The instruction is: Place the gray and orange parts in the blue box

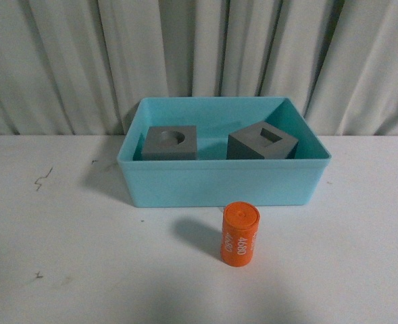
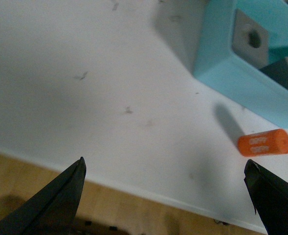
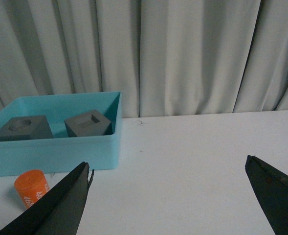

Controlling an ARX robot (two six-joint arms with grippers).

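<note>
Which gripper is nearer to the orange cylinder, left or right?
Likely right. The right gripper, open, has the orange cylinder just beyond one fingertip, looking larger. The left gripper, open, sees it smaller, farther ahead.

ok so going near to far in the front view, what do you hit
orange cylinder → front wall of the blue box → round-recess gray cube and rectangular-recess gray cube, about level inside it → curtain

Soft, rather dim light. The box [image 1: 219,182] casts a shadow [image 1: 107,181] to its left. My left wrist view is slightly blurred.
</note>
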